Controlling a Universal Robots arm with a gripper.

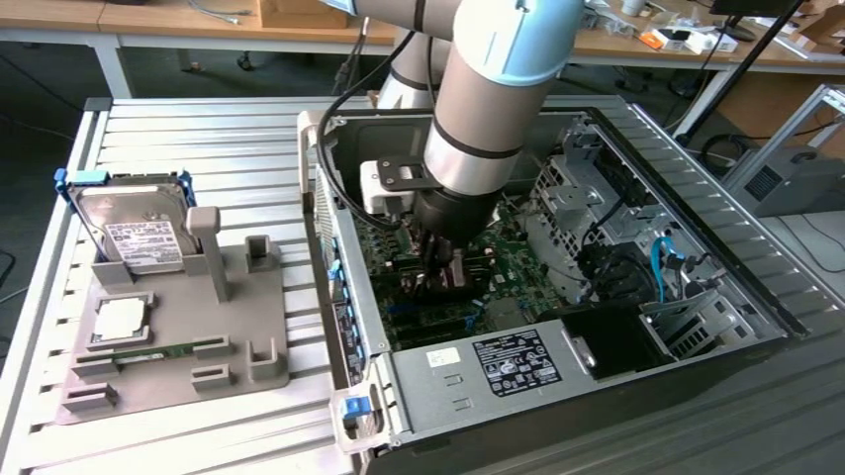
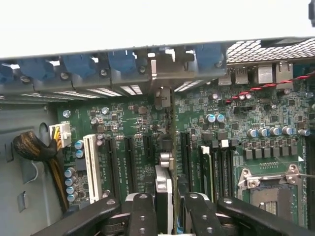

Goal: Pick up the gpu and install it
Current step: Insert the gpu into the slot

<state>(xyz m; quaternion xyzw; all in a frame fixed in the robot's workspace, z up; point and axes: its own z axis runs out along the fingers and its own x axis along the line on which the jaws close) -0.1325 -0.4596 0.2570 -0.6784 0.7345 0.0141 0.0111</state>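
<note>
the gpu sits edge-on in your gripper, the motherboard just beyond, inside the case; the hard drive stands outside, well apart.

An open computer case lies on its side on the slatted table, its green motherboard laid bare. Inside, at six o'clock, sits the power supply, label up. Over at three o'clock a blue cable loops. At nine o'clock from the case a grey holder carries a silver hard drive, upright at its twelve o'clock end. A green RAM stick stands on edge nearer six.
</note>
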